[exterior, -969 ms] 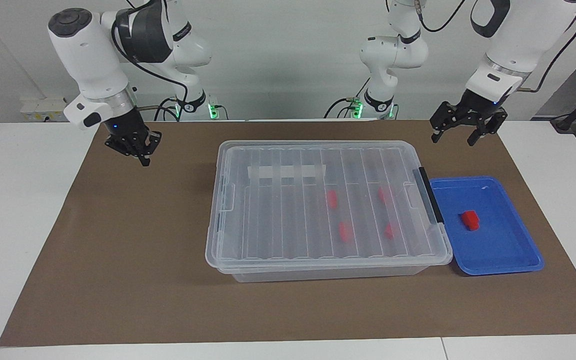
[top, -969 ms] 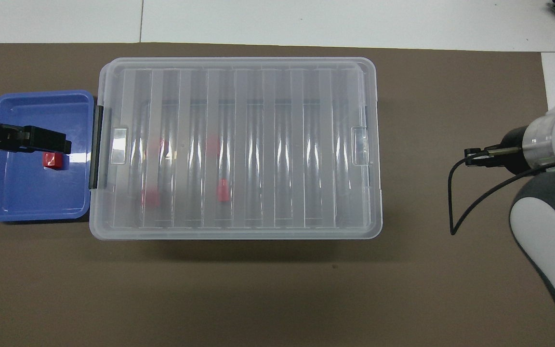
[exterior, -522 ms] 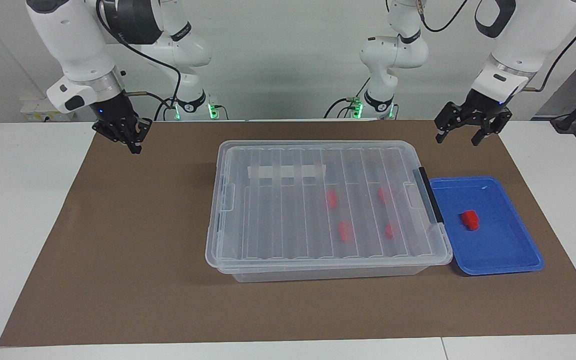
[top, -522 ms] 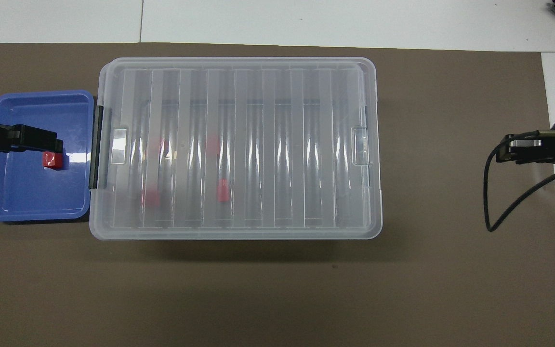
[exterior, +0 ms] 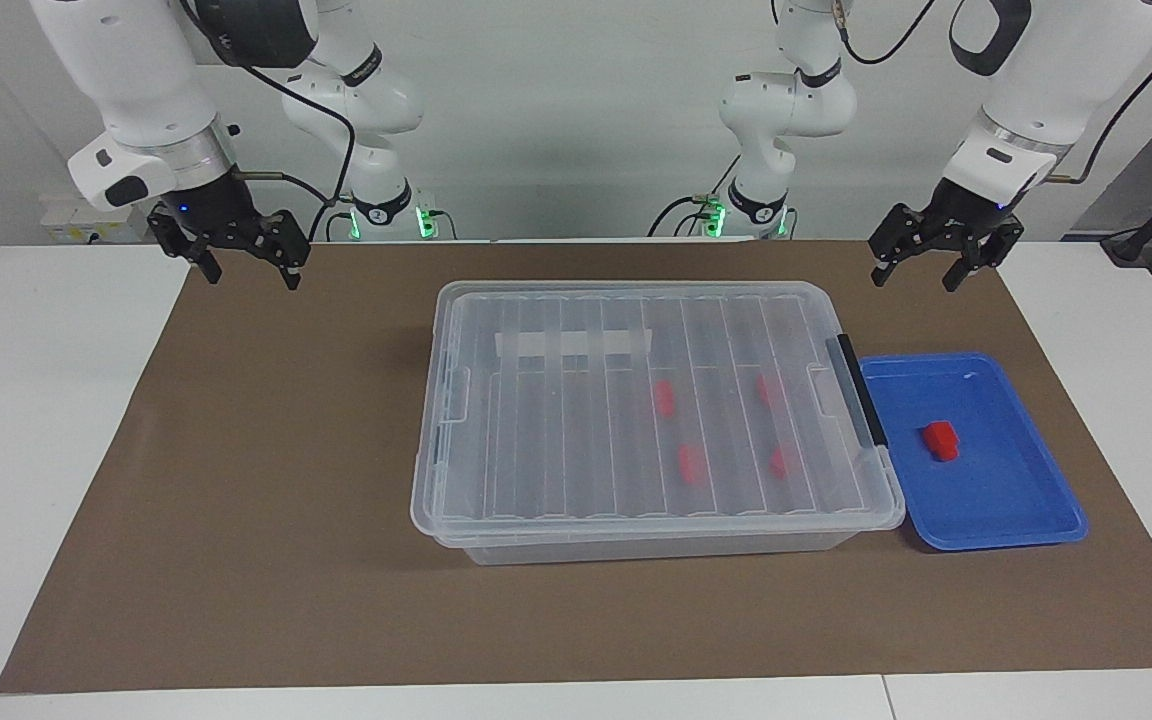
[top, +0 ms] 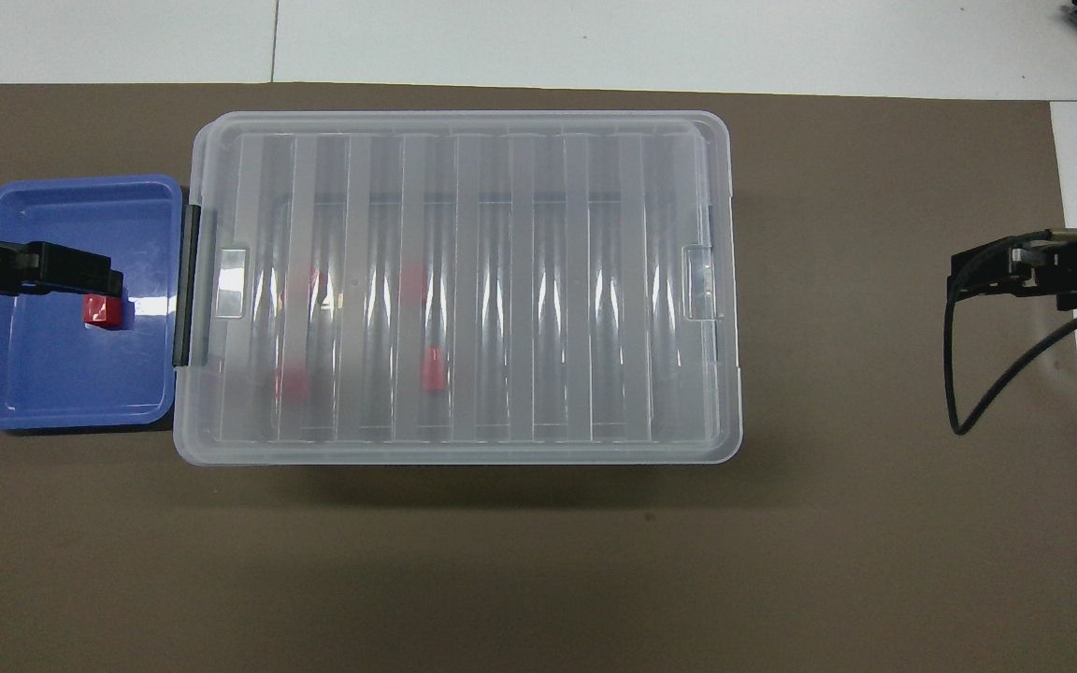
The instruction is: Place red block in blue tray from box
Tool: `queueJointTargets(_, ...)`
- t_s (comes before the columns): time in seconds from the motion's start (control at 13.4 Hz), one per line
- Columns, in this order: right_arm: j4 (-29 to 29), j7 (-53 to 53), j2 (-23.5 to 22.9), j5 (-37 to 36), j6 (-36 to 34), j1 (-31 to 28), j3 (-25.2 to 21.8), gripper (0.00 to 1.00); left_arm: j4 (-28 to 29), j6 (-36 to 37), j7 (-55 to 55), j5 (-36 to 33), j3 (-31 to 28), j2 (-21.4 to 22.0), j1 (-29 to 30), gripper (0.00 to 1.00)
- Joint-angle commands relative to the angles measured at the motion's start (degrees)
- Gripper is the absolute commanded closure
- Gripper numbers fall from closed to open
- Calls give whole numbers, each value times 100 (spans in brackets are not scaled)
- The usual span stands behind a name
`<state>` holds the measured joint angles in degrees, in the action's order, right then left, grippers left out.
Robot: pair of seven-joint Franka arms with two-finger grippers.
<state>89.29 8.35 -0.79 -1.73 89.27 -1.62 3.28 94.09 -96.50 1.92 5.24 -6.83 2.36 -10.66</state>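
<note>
The box (exterior: 556, 440), a large clear bin with its ribbed lid shut, sits mid-mat; it also shows in the overhead view (top: 538, 280). Several red blocks (exterior: 690, 463) show through the lid. Another red block (exterior: 940, 440) lies in the blue tray (exterior: 1011, 490), which touches the box's black-handle end; the overhead view shows that block (top: 101, 309) and the tray (top: 52, 383) too. My left gripper (exterior: 916, 272) (top: 52, 266) is open, empty, raised above the tray's end of the table. My right gripper (exterior: 246, 270) (top: 1006, 271) is open, empty, raised over the mat's edge at the right arm's end.
A brown mat (exterior: 266, 480) covers the white table. The black bar handle (exterior: 861, 400) and a whitish tape strip (exterior: 573, 344) are on the box lid. A black cable (top: 969, 374) loops from the right wrist.
My right gripper has risen and drawn back toward the mat's edge, turning so its spread fingers show. My left gripper stayed in place. Box, tray and blocks have not moved.
</note>
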Motion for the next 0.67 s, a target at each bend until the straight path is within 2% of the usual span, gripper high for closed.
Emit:
queueJointTargets(0.0,308,158,219,-82,-41,-41,50,0,57,79,-51,-110,41,89,47,0)
queueJointTargets(0.6,309,97,219,68,3,-102,15,0,57,79,-51,-110,41,89,38,0)
